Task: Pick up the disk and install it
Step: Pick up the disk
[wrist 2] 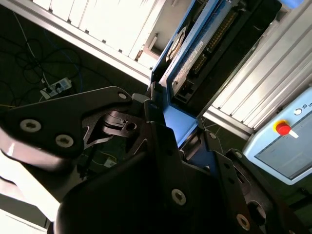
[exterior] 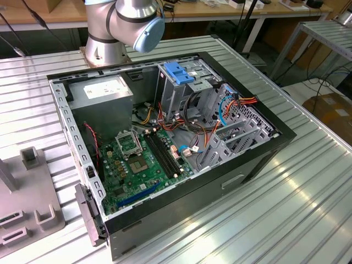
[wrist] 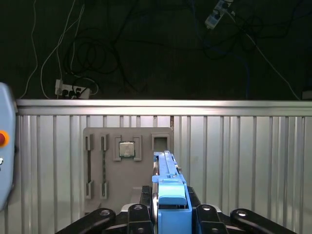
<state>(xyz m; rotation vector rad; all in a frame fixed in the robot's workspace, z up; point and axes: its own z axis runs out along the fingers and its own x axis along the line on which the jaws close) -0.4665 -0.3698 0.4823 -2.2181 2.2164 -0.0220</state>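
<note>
- Exterior view: open computer case (exterior: 242, 173) laid flat on the worktop (exterior: 308, 187), drive cage (exterior: 170, 99) facing up for access.
- Second wrist view: gripper (wrist 2: 163, 114) clamped on either side of the disk (wrist 2: 195, 53), carried edge-on.
- First wrist view: held above a grey fixture (wrist: 105, 141), blue rail (wrist: 168, 187) foremost, probably for sliding in.

a: counter (exterior: 308, 181)?
b: ribbed silver metal slats.
a: what's on it?
b: open pc case (exterior: 231, 181) in the mid, open side up; grey fixture plate (exterior: 49, 212) at the exterior view's left; robot arm base (exterior: 102, 52) behind the case.
</note>
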